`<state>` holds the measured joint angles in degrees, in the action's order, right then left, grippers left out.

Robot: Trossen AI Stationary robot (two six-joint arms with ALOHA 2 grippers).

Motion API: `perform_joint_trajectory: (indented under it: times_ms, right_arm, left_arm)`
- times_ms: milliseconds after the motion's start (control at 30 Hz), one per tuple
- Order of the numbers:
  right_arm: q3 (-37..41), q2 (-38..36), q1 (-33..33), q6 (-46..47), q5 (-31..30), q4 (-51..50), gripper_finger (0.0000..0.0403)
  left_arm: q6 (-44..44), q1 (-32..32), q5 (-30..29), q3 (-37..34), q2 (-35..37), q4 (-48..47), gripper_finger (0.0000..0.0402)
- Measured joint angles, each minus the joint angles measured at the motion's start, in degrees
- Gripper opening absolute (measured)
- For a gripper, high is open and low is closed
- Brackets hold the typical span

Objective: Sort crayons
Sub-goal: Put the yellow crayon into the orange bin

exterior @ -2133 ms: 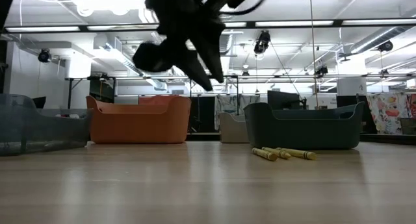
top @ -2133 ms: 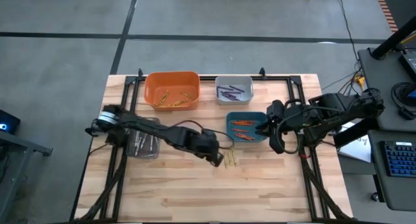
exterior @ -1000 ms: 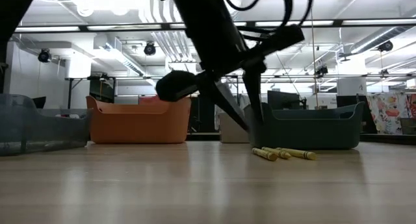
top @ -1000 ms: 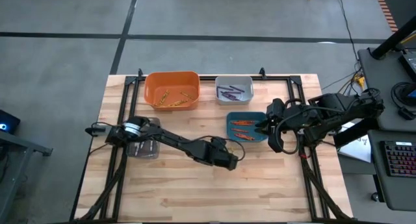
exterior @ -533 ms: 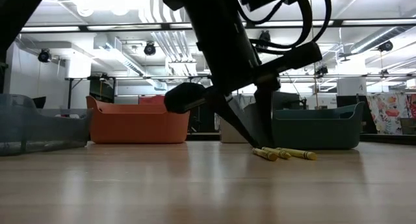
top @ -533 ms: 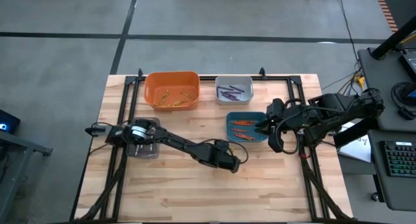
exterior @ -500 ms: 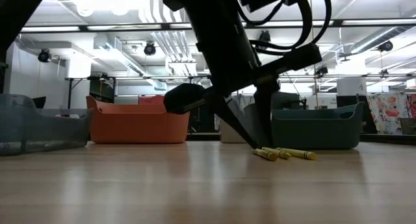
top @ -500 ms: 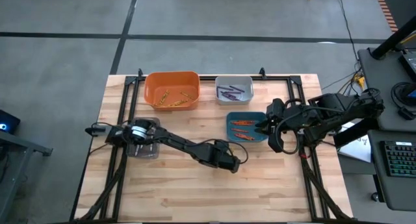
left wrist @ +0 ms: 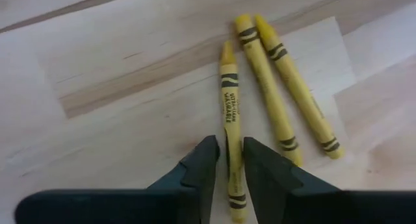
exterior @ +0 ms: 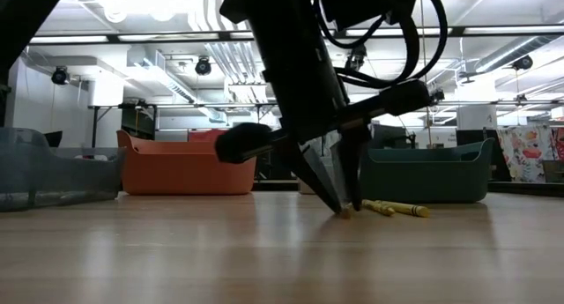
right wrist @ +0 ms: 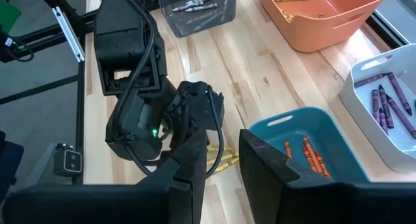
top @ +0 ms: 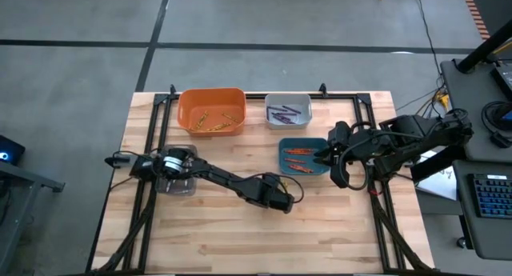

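At nine o'clock on the table (top: 336, 228) sits a clear bin (top: 178, 178) of grey sticks. At eleven o'clock the orange bin (top: 211, 110) holds yellow crayons, at twelve o'clock the white bin (top: 288, 110) holds purple ones, and the teal bin (top: 302, 157) near two o'clock holds orange ones.

Near the centre, the left gripper (left wrist: 227, 160) is down at the tabletop with its fingers narrowed around the nearest yellow crayon (left wrist: 229, 113), one finger on each side. Whether they already pinch it I cannot tell. Two more yellow crayons (left wrist: 286, 81) lie just beside it.

To do this well, I judge the fingers should close squarely across the crayon's middle so it lifts level. The lift should go straight up, so the neighbours are not dragged. Then it would go toward eleven o'clock, to the orange bin.

The right gripper (right wrist: 219, 160) waits at three o'clock by the teal bin, its fingers part-open and empty.
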<state>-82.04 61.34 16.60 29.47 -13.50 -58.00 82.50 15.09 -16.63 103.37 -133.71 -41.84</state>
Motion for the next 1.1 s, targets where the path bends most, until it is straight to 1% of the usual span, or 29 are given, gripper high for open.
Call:
perform_joint_trajectory:
  times_ms: [67,167,200,367,467,567,667,833,1000,1100]
  right_arm:
    - [0.00,0.00,0.00,0.00,0.00,0.00,0.0081]
    - [0.00,0.00,0.01,0.00,-0.02,0.00,0.0077]
    - [0.00,0.00,0.01,0.02,0.00,0.00,0.0077]
    - [0.00,0.00,0.01,-0.02,0.00,-0.01,0.0076]
    - [0.00,0.00,-0.01,-0.02,0.30,-0.03,0.0076]
    - [0.00,-0.02,0.01,-0.04,0.44,-0.42,0.0076]
    - [0.00,-0.04,0.01,-0.55,0.42,-0.45,0.0078]
    - [0.00,-0.04,0.01,-2.88,0.39,-0.30,0.0079]
    - [0.00,-0.04,-0.13,-4.24,-0.07,-0.01,0.0078]
    - [0.00,-0.04,-1.30,-4.78,-0.30,0.01,0.0076]
  left_arm:
    - [0.07,0.07,0.22,0.00,-0.04,-0.97,0.0052]
    - [0.35,0.16,0.82,0.00,-0.04,-1.85,0.0014]
    - [0.55,0.20,1.07,0.00,-0.04,-2.15,0.0008]
    - [0.55,0.47,2.30,-0.11,0.64,-3.76,0.0003]
    - [0.47,0.83,3.24,-0.25,2.66,-7.74,0.0002]
    - [-0.29,1.05,3.18,-0.28,6.54,-11.37,0.0001]
    - [-2.15,0.63,2.58,0.00,12.06,-17.32,0.0001]
    - [-6.10,-1.42,2.05,-0.17,19.14,-27.81,0.0000]
    - [-11.73,-6.53,-1.12,-1.36,26.38,-38.21,0.0000]
    - [-17.93,-11.84,-1.95,-3.93,30.18,-39.79,0.0000]
